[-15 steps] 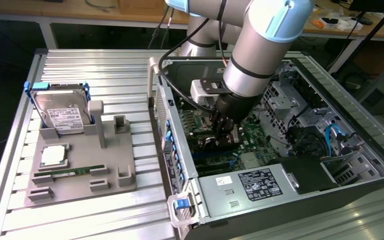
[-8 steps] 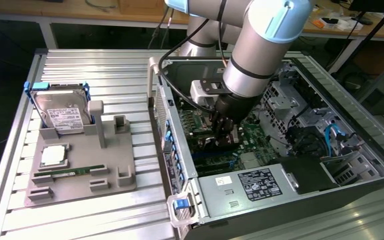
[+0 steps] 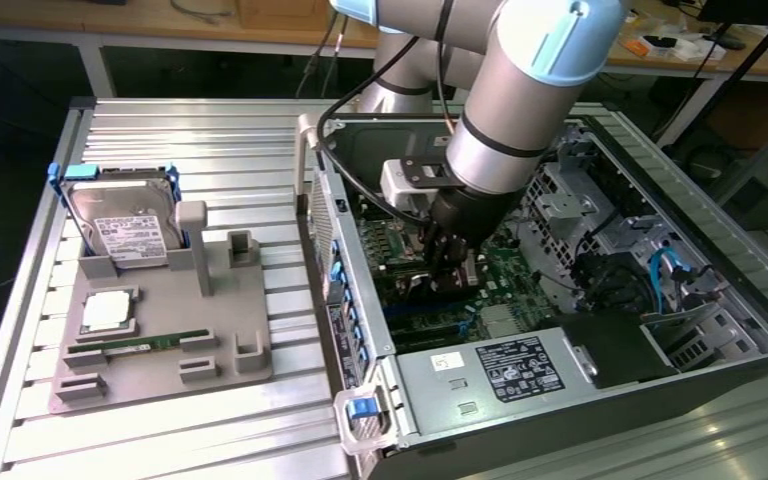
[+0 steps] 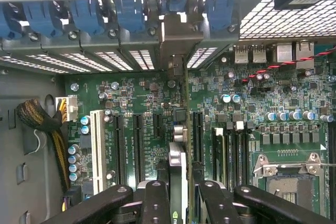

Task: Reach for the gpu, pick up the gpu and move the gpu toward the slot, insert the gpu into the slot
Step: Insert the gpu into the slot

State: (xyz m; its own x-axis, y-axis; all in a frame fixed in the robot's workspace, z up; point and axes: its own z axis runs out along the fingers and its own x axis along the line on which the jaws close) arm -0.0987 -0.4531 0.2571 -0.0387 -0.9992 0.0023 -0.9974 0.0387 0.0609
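Gpu (image 4: 185, 129) seen edge-on, its lower part hidden behind gripper (image 4: 181, 203) fingers; slot beneath not discernible.

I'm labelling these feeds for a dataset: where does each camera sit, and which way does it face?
Exterior view: off the arm, raised, looking down at the open computer case and the parts tray at its left; the robot arm reaches into the case.
Wrist view: on the wrist, looking along the end effector at the green motherboard; its black fingers grip the gpu edge-on.
Shared: motherboard, gpu, end effector.
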